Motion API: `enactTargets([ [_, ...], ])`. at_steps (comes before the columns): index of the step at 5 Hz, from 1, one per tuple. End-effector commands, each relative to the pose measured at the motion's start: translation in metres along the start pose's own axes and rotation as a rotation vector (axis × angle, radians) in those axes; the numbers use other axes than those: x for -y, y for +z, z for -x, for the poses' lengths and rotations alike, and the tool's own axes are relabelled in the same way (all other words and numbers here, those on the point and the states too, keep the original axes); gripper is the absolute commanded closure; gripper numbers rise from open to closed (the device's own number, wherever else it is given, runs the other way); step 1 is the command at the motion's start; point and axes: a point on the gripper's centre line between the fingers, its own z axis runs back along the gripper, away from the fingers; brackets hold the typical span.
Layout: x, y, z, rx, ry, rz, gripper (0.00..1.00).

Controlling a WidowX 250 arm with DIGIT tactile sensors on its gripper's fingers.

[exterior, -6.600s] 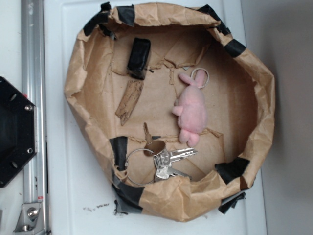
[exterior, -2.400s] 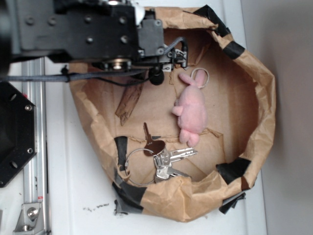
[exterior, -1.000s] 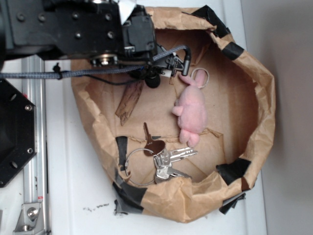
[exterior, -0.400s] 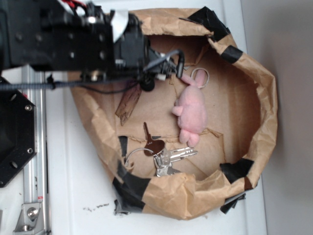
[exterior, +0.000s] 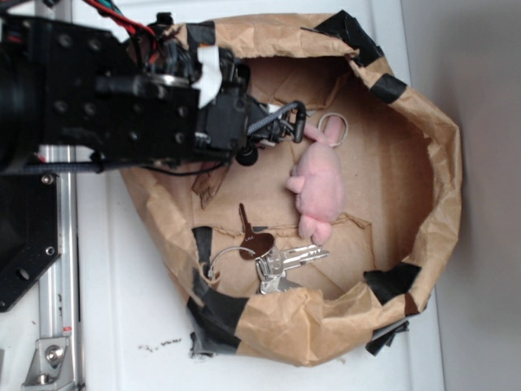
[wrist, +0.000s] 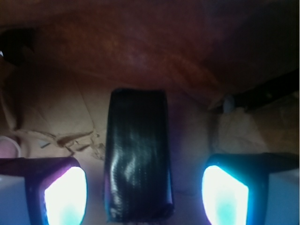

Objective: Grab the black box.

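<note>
I see the black box (wrist: 137, 157) lying between the open fingers (wrist: 65, 194) of my hand (wrist: 143, 197), its long axis running away from me, ungripped.

Black box (wrist: 137, 157) hidden under the arm (exterior: 106, 98) in the exterior view; gripper (wrist: 140, 194) fingertips cut off by wrist frame's bottom edge.

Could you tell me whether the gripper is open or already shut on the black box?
Open. In the wrist view the gripper fingers flank the black box, with gaps on both sides.
</note>
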Motion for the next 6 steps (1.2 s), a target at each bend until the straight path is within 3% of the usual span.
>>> enactTargets([
  [1, -0.001, -0.004, -0.009, 0.021, 0.046, 0.016, 0.0],
  [2, -0.001, -0.004, -0.009, 0.015, 0.041, 0.038, 1.0],
  [5, 0.006, 0.003, -0.024, 0.04, 0.008, 0.045, 1.0],
  [6, 0.022, 0.026, -0.036, 0.022, -0.097, 0.091, 1.0],
])
